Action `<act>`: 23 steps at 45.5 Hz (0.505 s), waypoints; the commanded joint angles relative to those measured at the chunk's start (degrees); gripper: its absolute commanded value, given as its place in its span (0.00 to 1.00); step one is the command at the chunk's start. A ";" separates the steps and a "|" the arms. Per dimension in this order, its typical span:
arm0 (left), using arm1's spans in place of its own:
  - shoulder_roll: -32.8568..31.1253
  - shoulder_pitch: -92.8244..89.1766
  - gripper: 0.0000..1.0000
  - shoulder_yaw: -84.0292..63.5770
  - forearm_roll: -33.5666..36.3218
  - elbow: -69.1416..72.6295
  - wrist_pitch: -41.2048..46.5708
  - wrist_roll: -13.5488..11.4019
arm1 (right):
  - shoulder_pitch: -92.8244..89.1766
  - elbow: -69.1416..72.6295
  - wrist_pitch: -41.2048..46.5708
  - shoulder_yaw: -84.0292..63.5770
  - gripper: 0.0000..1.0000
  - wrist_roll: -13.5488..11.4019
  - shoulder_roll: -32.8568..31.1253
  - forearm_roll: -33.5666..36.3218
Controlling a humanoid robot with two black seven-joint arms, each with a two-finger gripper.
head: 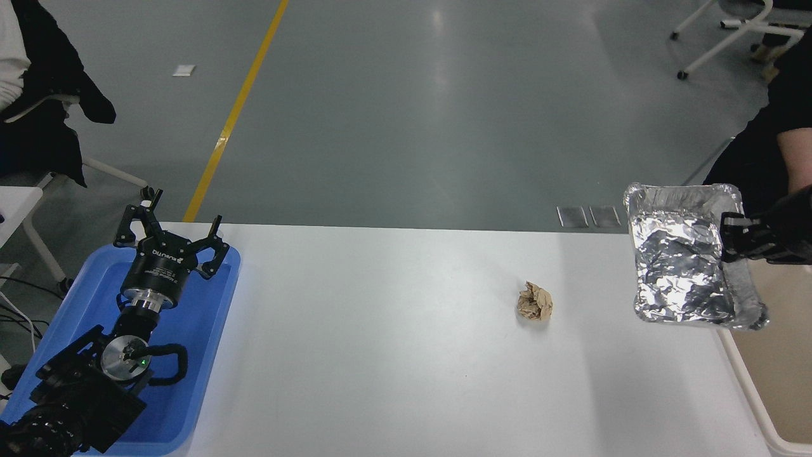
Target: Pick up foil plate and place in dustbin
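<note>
My right end effector (729, 238) is clenched on the right rim of the foil plate (682, 254), held tilted in the air above the bench's (393, 355) right edge. My arm runs off the frame, and the plate hides a corner of the dustbin (755, 387). A paper ball (535, 301) lies well apart. My left end effector (170, 244) hangs spread above the blue tray (209, 355).

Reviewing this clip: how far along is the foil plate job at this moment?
Pickup looks done: the right gripper holds the foil plate by its edge, lifted off the table. In hand: carrying it at the dustbin rim. Left: release inside. The left gripper sits open over the blue tray.
</note>
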 commanded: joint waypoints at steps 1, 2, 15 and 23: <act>0.03 0.00 1.00 0.00 0.00 0.02 0.00 0.01 | 10.00 0.16 6.70 -2.48 0.00 -0.10 0.09 -1.81; 0.03 0.00 1.00 0.00 0.00 0.02 0.00 0.01 | 10.09 0.16 6.70 -2.48 0.00 -0.10 0.09 -2.16; 0.03 0.00 1.00 0.00 0.00 0.02 0.00 0.01 | 9.65 0.16 6.61 -2.65 0.00 -0.10 0.01 -2.43; -0.06 0.00 1.00 0.00 0.00 0.02 0.00 0.01 | 9.48 0.16 6.52 -2.65 0.00 -0.10 -0.08 -2.43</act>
